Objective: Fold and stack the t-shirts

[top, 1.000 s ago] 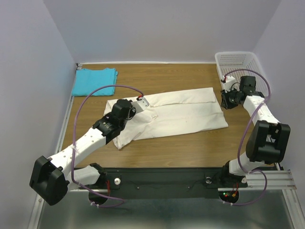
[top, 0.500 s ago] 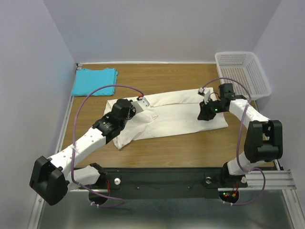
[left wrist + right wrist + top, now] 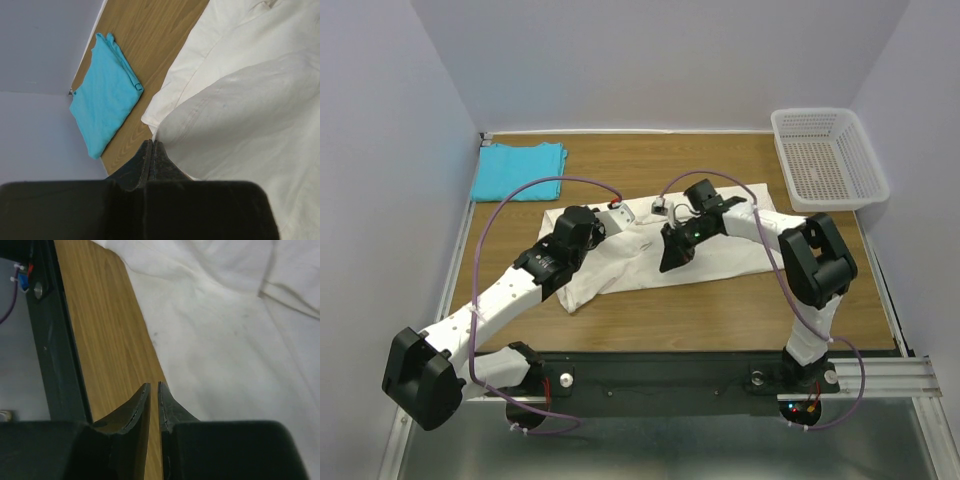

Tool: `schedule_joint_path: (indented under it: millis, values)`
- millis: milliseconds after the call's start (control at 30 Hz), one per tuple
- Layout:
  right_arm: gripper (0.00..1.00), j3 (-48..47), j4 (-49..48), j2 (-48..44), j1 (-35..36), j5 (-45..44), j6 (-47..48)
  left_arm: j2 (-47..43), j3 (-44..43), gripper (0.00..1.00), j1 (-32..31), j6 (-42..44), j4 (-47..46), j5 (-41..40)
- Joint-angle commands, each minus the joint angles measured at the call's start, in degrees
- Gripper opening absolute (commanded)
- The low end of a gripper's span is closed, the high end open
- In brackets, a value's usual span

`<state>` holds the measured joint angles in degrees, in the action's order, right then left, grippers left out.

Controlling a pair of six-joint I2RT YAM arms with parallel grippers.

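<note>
Left arm point(image 3: 495, 300), right arm point(image 3: 755, 220): white links, black joints, purple cables point(image 3: 535, 182); claw fingers point(image 3: 142, 167) black, seemingly tapered.

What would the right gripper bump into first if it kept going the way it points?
Most likely the cream-white shirt, at its near edge. The right gripper tilts down at it; bare table lies just beside.

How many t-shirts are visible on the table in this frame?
2. The folded turquoise cotton t-shirt lies at the far left corner of the wooden table; the large cream-white cotton t-shirt is spread across its middle. No others show.
</note>
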<state>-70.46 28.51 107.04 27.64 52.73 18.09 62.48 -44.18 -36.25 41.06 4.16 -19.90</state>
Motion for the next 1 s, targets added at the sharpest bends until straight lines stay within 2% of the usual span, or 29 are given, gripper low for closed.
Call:
schedule_joint_path:
  millis: [0,100,267,967]
  values:
    - [0.17,-0.6,-9.5,1.2,5.1,1.2,-11.7,-1.2,-2.1,0.00,0.4,-0.5,-1.4,-0.5]
    - [0.17,0.3,-14.2,2.3,7.5,-1.9,-17.5,-1.3,-2.2,0.00,0.4,-0.5,-1.5,-0.4]
    - [0.16,0.1,-16.8,4.7,7.9,-3.0,-21.2,-1.0,-2.5,0.00,0.3,-0.5,-1.6,-0.4]
    - [0.13,1.7,-16.6,8.5,10.8,-7.6,-21.7,0.2,-4.1,0.00,0.4,1.0,-2.6,-0.4]
